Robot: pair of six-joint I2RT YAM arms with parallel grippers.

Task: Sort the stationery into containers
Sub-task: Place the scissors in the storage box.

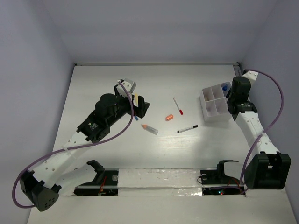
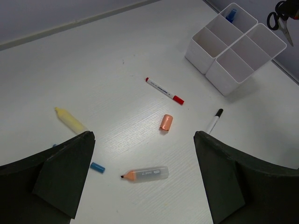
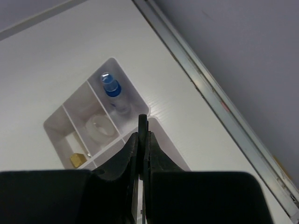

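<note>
Top view: the organizer box (image 1: pixel 210 114) sits by the right edge of the surface, toward the far right corner. The right tool (image 1: pixel 232 95) hangs right over it. The loose stuff is mid-surface: red-capped pen (image 1: pixel 178 106), orange cap (image 1: pixel 169 117), black marker (image 1: pixel 187 129) and orange-tipped marker (image 1: pixel 150 129). The left tool (image 1: pixel 134 100) is at the left end of that scatter, so the left arm is clearly nearer to most of it.

Left wrist view: the left tool is spread wide with nothing in it. The orange-tipped marker lies just ahead between the fingers, with its long axis running roughly finger to finger. I'd guess the wrist needs a turn before closing across it. The black-handled scissors (image 2: pixel 279 21) dangle above the box.

Right wrist view: the right tool is pinched tight on the black handle of the scissors. It's straight above a divider wall next to the compartment holding the blue-tipped pen (image 3: pixel 111 88). A tape roll (image 3: pixel 98 126) and a small yellowish block (image 3: pixel 79 160), an eraser I think, sit in other compartments.
</note>
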